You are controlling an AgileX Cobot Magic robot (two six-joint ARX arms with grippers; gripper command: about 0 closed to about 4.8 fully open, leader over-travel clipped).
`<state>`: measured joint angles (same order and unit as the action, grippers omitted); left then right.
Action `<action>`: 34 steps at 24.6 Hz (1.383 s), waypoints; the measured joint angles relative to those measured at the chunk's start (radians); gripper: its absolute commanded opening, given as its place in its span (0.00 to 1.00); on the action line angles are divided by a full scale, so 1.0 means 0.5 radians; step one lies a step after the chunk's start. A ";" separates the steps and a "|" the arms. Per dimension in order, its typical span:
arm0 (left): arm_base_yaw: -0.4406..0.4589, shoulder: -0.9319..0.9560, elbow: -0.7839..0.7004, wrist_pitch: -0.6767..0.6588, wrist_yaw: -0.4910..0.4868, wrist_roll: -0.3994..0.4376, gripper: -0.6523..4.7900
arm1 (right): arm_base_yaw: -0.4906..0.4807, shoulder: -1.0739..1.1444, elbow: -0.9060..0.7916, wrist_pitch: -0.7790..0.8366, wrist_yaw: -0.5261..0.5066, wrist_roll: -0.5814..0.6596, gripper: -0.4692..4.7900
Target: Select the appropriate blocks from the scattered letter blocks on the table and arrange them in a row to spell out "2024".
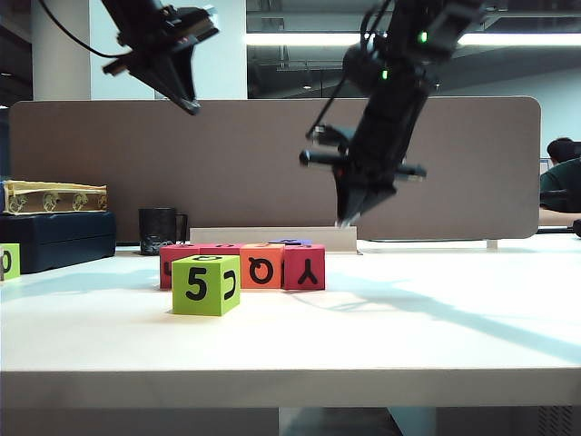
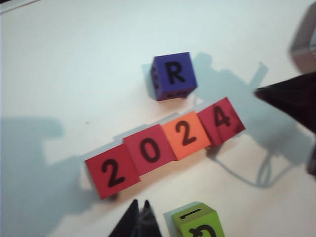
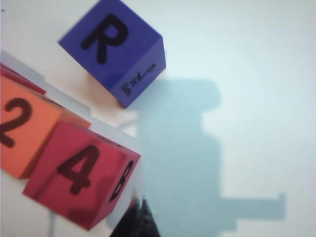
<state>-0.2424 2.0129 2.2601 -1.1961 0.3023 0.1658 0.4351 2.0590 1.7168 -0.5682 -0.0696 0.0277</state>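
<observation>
Exterior view: four cubes stood in a touching row on the white tabletop (image 1: 436,336), under two raised arms.
Row: seen from the left wrist view, the tops read 2024, on a red cube (image 2: 113,172), a second red cube (image 2: 149,148), an orange cube (image 2: 186,134) and a red cube marked 4 (image 2: 221,120).
Front faces: from the exterior view the orange cube showed Q and the end cube Y.
Green cube: a lime-green cube (image 1: 206,284) marked 5 sat just in front of the row, hiding part of its left end.
Purple cube: a cube marked R (image 2: 173,75) stood just behind the row, apart from it.
Left gripper: closed and empty (image 1: 191,106), it hung high above the tabletop, over the row's left end.
Right gripper: closed and empty (image 1: 346,221), it pointed down above the tabletop, just right of the cube marked 4.
Background: a black mug (image 1: 160,231) and a dark box (image 1: 56,240) stood at the far left.
</observation>
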 measured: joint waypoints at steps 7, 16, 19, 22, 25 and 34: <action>0.105 -0.131 0.001 -0.130 -0.030 0.006 0.11 | 0.012 -0.226 0.251 -0.440 -0.008 -0.109 0.09; 0.080 -0.135 -0.001 -0.203 0.242 0.031 0.11 | 0.072 -0.509 0.369 -0.799 -0.177 -0.113 0.09; 0.063 -0.139 -0.003 -0.203 0.249 0.036 0.11 | 0.087 -0.524 0.368 -0.842 -0.178 -0.113 0.09; 0.047 -0.172 -0.007 -0.205 0.249 0.043 0.11 | 0.089 -0.562 0.369 -0.851 -0.181 -0.113 0.09; 0.047 -0.259 -0.008 -0.203 0.249 0.043 0.11 | 0.086 -0.588 0.383 -0.861 -0.214 -0.111 0.09; 0.051 -0.778 -0.008 -0.182 -0.047 0.018 0.11 | 0.087 -0.809 0.697 -0.915 -0.214 -0.112 0.09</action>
<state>-0.2169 1.6238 2.2562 -1.2869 0.2787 0.1749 0.4786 1.6543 2.0655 -1.0256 -0.1768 -0.0284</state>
